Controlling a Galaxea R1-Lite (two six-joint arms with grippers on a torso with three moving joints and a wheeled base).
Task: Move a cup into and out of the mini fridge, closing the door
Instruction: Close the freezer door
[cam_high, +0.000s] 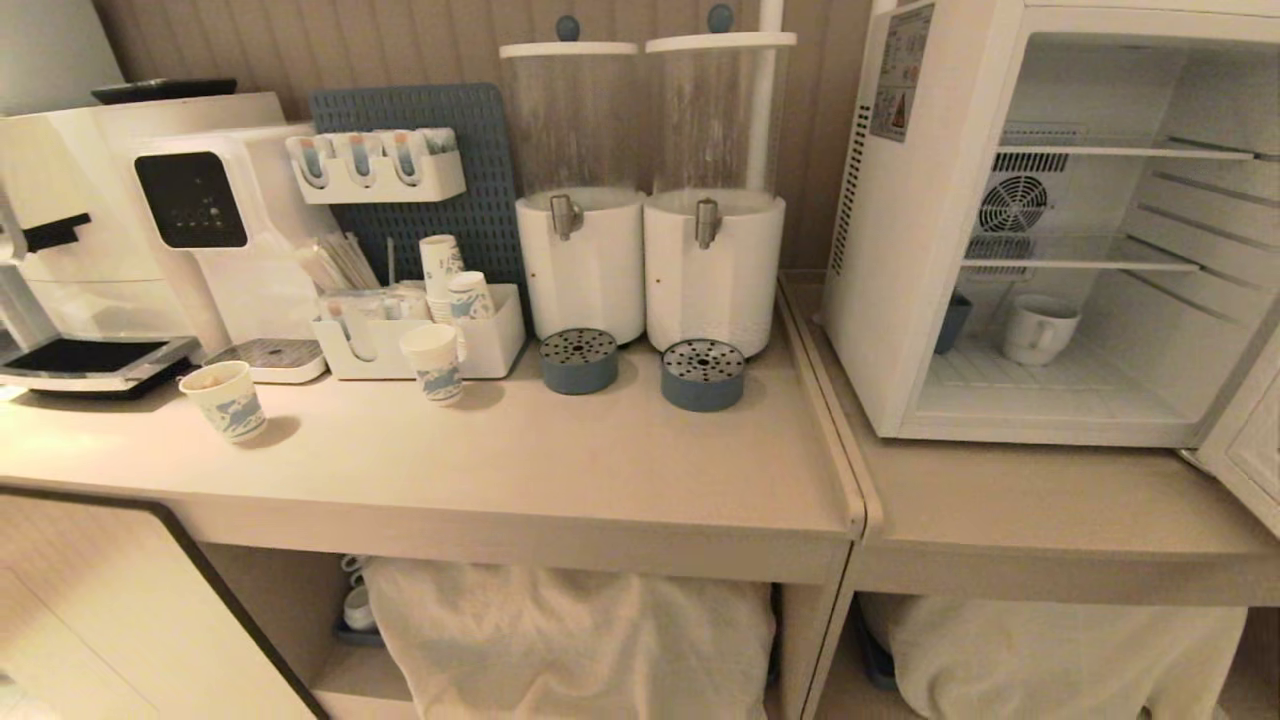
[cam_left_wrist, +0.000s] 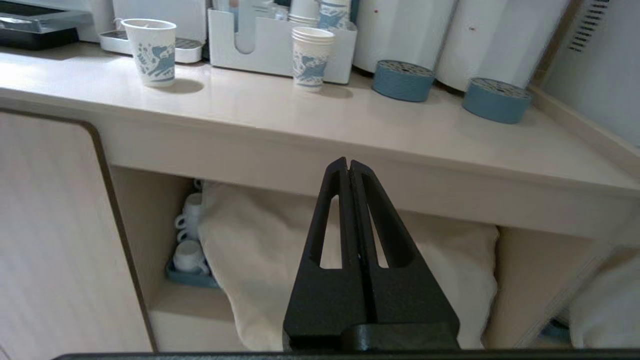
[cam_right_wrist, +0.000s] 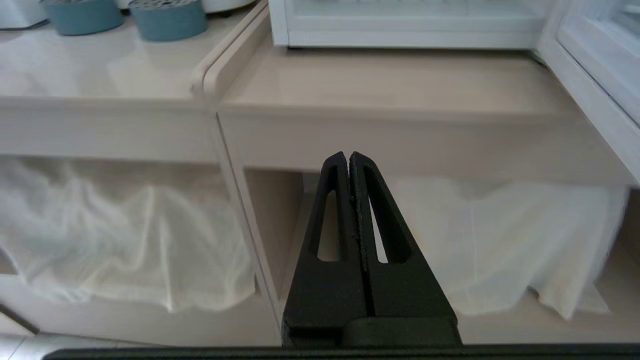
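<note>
A: Right side of the head view, the white boxy mini fridge (cam_high: 905, 250) stands wide open on the beige desk (cam_high: 600, 470). Its pale framed glass door (cam_high: 1250, 440) is swung out to the far right edge of the frame.

B: And the small squat white ceramic cup (cam_high: 1038, 329)?

A: Inside, on the fridge floor under the lower wire shelf (cam_high: 1080, 255), centre right of the frame, handle facing out. Something dark blue sits left of it by the wall; I can't tell what.

B: The hands?

A: Left hand (cam_left_wrist: 348, 162), black fingers pressed together, nothing held, low in front of the desk edge, centre of its wrist view. Right hand (cam_right_wrist: 348, 156) likewise pressed together and empty, below the desk that carries the fridge.

B: Elsewhere?

A: Two blue-printed paper cups (cam_high: 228, 400) at lower left and two clear-topped drink dispensers (cam_high: 582, 190) at top centre.
</note>
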